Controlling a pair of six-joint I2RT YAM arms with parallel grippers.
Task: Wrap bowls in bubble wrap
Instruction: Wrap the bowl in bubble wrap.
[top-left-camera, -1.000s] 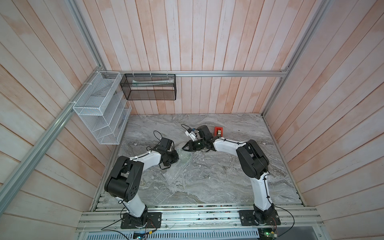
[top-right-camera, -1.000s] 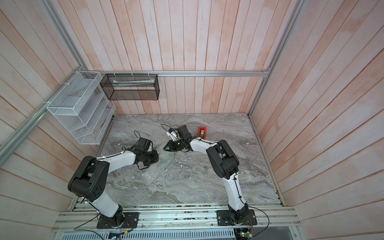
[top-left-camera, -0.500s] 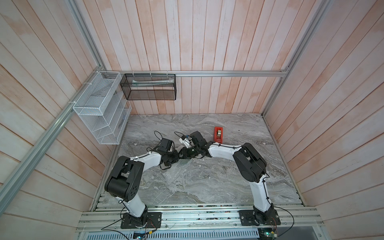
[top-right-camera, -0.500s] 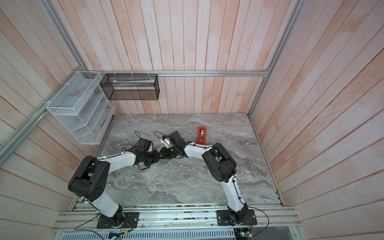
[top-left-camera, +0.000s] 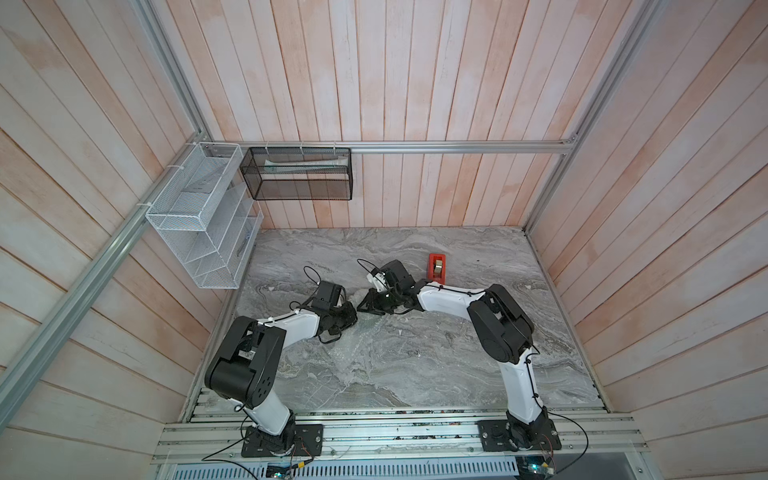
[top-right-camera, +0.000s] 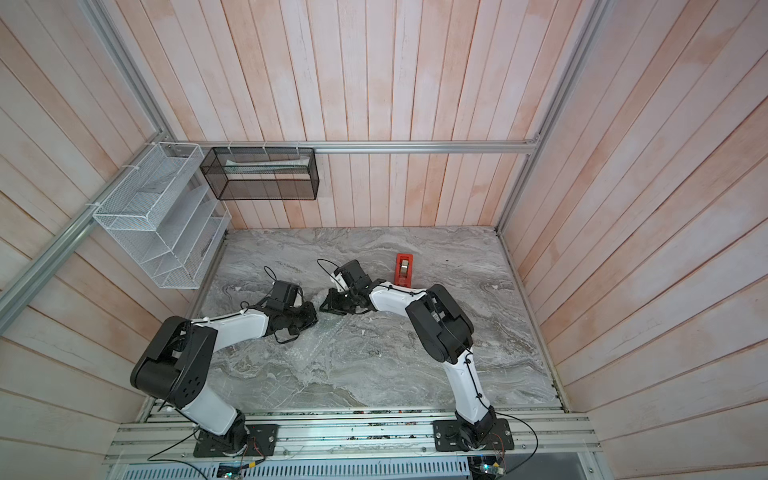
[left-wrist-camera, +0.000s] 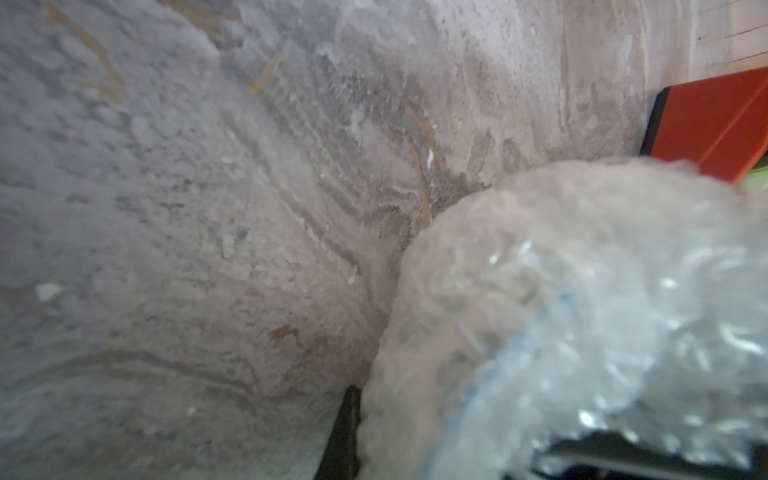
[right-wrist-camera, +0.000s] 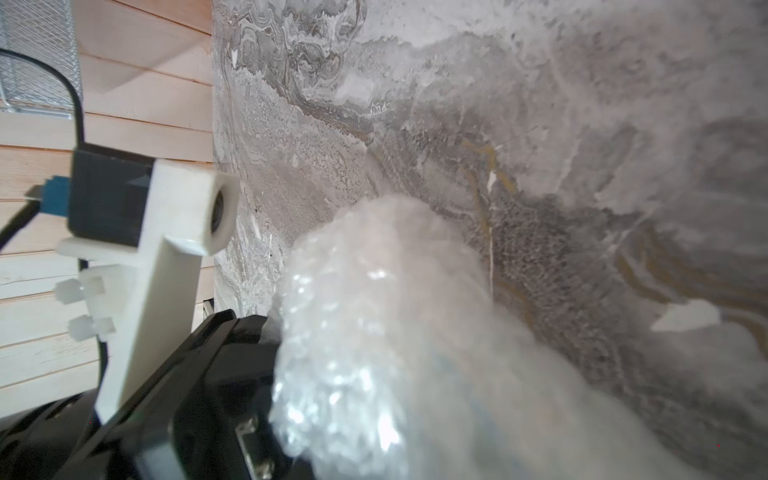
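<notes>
Both top views are bright and evenly lit by soft, diffuse light from overhead. The pale pink wooden plank walls (top-left-camera: 374, 83) look slightly washed out, and the grey marble table (top-left-camera: 498, 257) carries only faint, short shadows beside the black-and-white left arm (top-left-camera: 291, 324) and right arm (top-left-camera: 444, 299). The wide lens splays the planks outward toward the picture edges. The left wrist view is soft all over: the clear, crinkly bubble wrap (left-wrist-camera: 582, 311) is a whitish blur with small glints, and the red plastic tape dispenser (left-wrist-camera: 706, 124) is smeared. In the right wrist view the bubble wrap (right-wrist-camera: 374, 332) is again blurred and glinting, while the white plastic bracket (right-wrist-camera: 166, 249) and the table's far veins are sharper.
</notes>
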